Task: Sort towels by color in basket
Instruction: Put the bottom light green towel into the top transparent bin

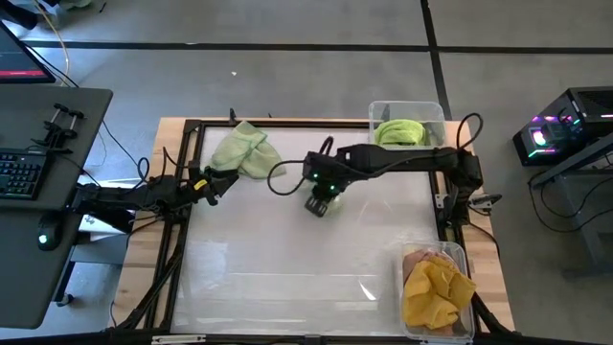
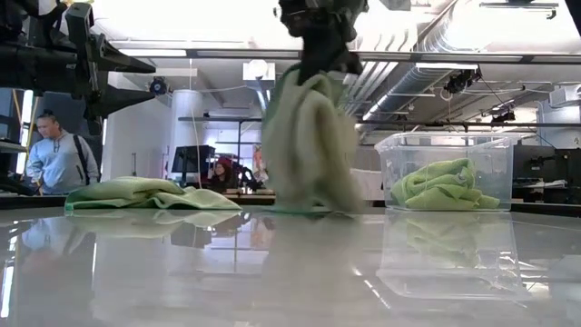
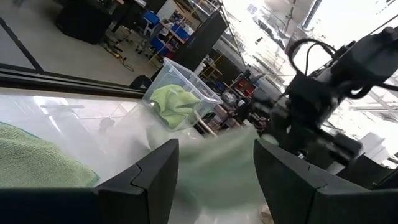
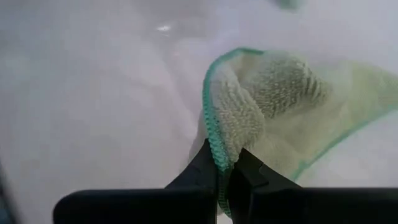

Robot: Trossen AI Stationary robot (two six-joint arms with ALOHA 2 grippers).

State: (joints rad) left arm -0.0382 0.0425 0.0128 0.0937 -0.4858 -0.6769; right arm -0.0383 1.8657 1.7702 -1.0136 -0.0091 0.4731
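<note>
The right gripper (image 4: 225,163) pinched a pale green towel (image 4: 273,112) by a thin edge fold; it probably could slip free and drop to the desk (image 1: 287,259) below.

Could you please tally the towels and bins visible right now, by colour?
Pale green towels: 2, one held by the right gripper, one lying on the table
Bright green towel in the far bin: 1
Mustard yellow towel in the near bin: 1
Pinkish brown towel in the near bin: 1
Clear bins: 2
Total: 7
</note>
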